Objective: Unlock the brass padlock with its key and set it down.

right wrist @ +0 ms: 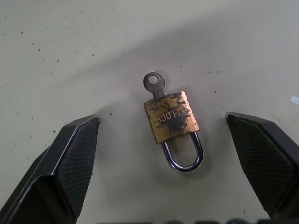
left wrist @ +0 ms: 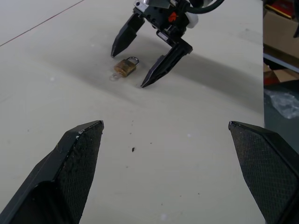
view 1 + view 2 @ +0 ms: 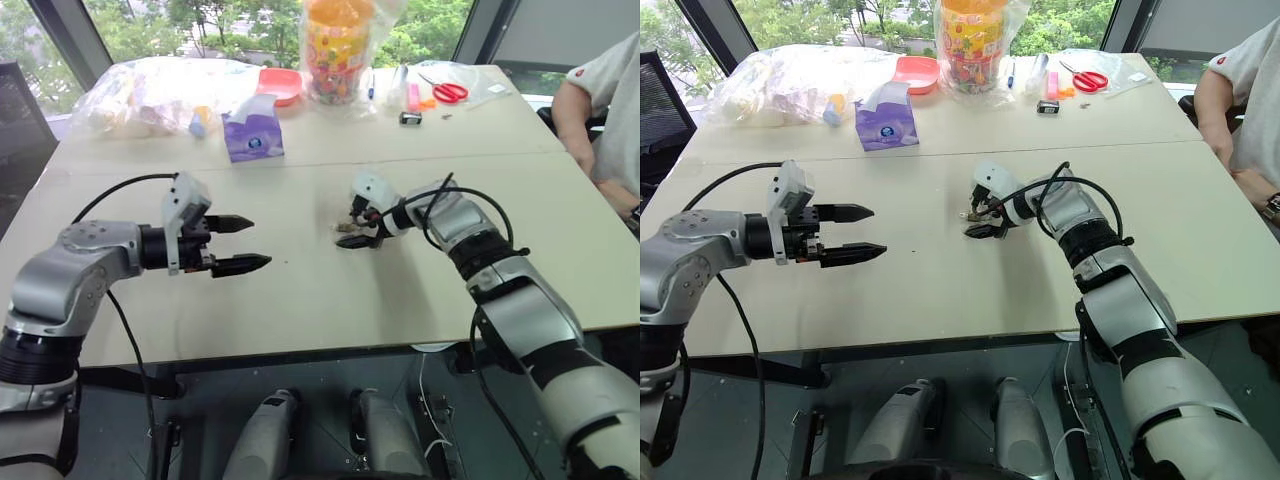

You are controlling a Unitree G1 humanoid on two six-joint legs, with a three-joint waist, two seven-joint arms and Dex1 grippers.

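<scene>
The brass padlock (image 1: 172, 122) lies flat on the beige table (image 3: 300, 290), its silvery shackle (image 1: 185, 157) shut. The key (image 1: 153, 82) sticks out of its other end. My right gripper (image 1: 162, 116) hangs open just over it, angled down, one finger on each side and neither touching the lock. The left wrist view shows the same: the right gripper (image 2: 128, 70) straddles the padlock (image 2: 126, 66). My left gripper (image 3: 258, 243) is open and holds nothing. It hovers above the table to the left and points toward the lock.
Along the table's far edge are a purple tissue pack (image 3: 252, 135), clear plastic bags (image 3: 160, 90), a red bowl (image 3: 280, 85), a bagged jar of sweets (image 3: 338, 50), red scissors (image 3: 450, 92) and a small dark clip (image 3: 410, 118). A person's arm (image 3: 585, 120) rests at the far right.
</scene>
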